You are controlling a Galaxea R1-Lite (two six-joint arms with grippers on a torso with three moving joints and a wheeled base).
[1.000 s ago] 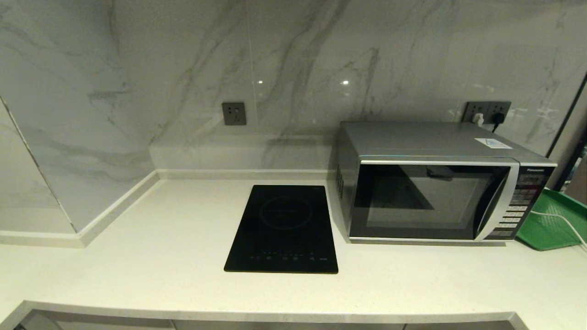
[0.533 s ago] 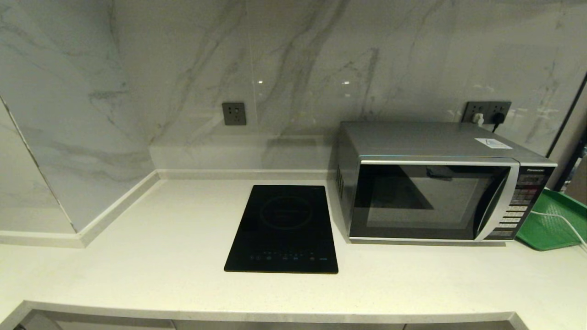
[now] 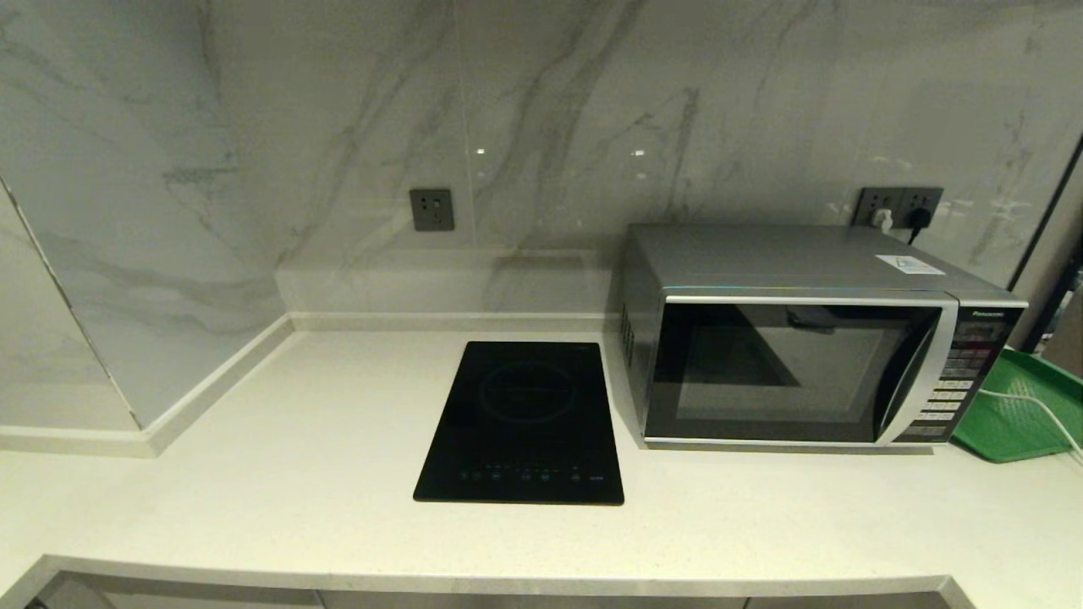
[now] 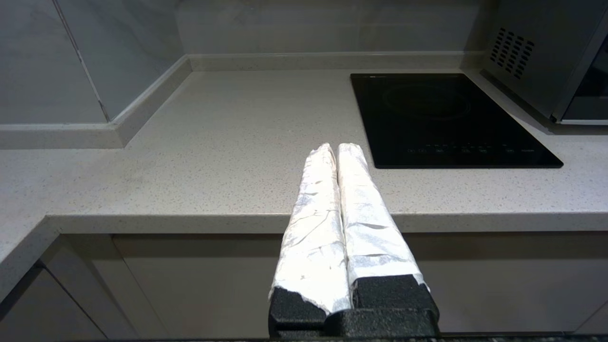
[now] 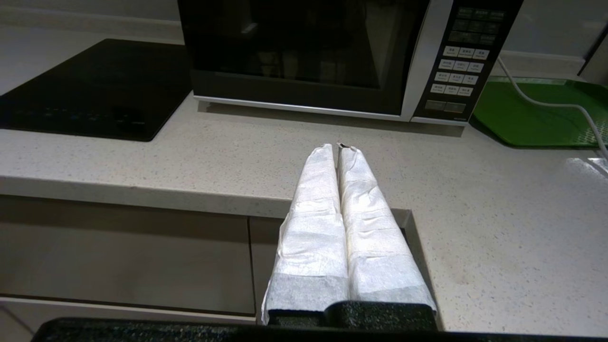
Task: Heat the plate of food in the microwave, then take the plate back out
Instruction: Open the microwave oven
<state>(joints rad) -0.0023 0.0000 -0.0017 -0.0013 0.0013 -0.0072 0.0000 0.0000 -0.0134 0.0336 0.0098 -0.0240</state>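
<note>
The silver microwave (image 3: 812, 338) stands at the right of the counter with its dark glass door closed; the right wrist view shows its door and button panel (image 5: 463, 57). The plate of food is out of view in every frame. Neither arm shows in the head view. My left gripper (image 4: 336, 148) is shut and empty, held below and in front of the counter edge, left of the hob. Shut and empty too, my right gripper (image 5: 336, 148) hangs off the counter's front edge, facing the microwave.
A flat black induction hob (image 3: 525, 423) lies left of the microwave. A green tray (image 3: 1015, 414) with a white cable (image 5: 546, 99) across it sits right of the microwave. Wall sockets (image 3: 431, 209) are on the marble backsplash. Cabinet fronts (image 5: 123, 256) lie below the counter.
</note>
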